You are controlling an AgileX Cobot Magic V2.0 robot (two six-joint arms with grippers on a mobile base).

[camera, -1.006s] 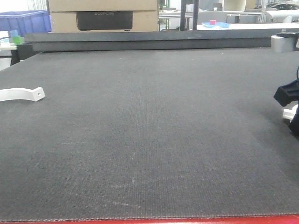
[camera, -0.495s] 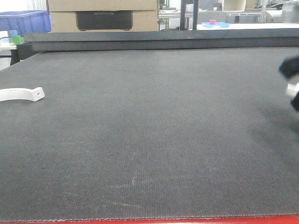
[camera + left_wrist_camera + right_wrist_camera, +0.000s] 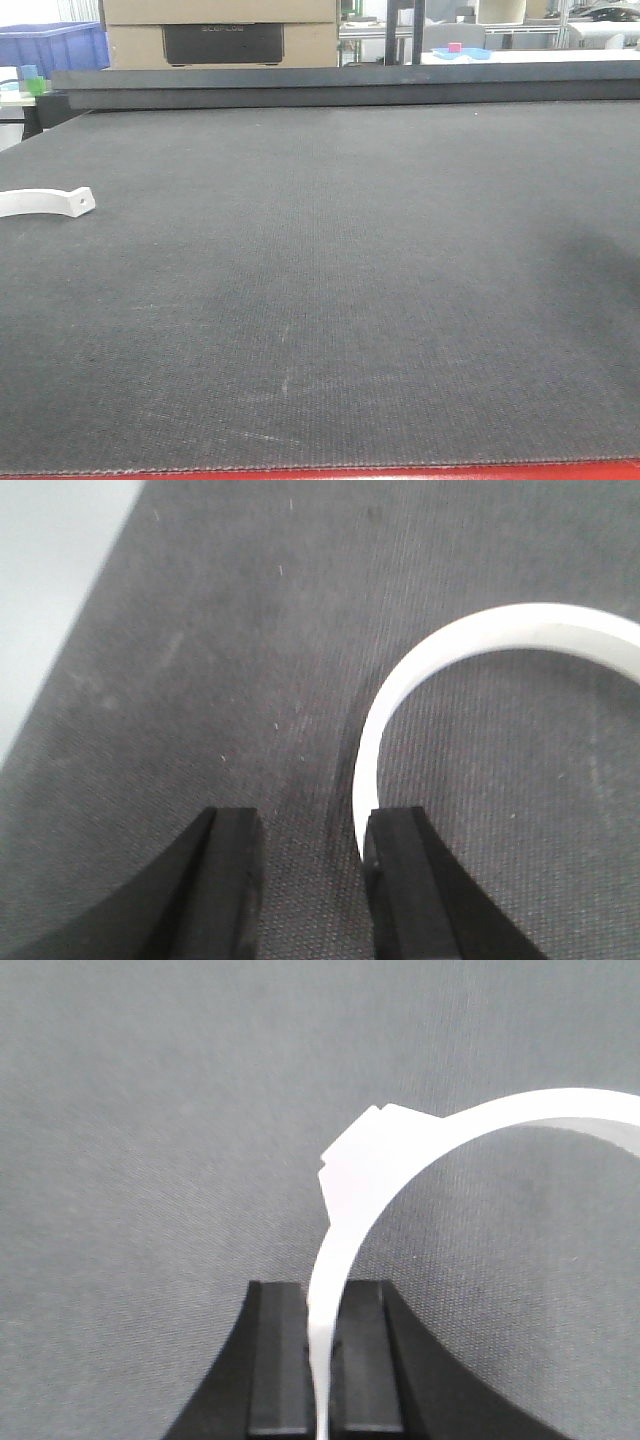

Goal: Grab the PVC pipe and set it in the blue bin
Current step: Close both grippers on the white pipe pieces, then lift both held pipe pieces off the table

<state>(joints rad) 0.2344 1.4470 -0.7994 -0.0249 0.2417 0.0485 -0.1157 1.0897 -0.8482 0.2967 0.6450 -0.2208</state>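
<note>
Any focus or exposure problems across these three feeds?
Front view: dark textured mat sharp, bright background partly blown out. Left wrist: open left pincer soft-edged, white curved plastic piece on the mat slightly overexposed. Right wrist: whole frame soft; white plastic arc gripped in the right pincer washed out, mat weave smeared.
</note>
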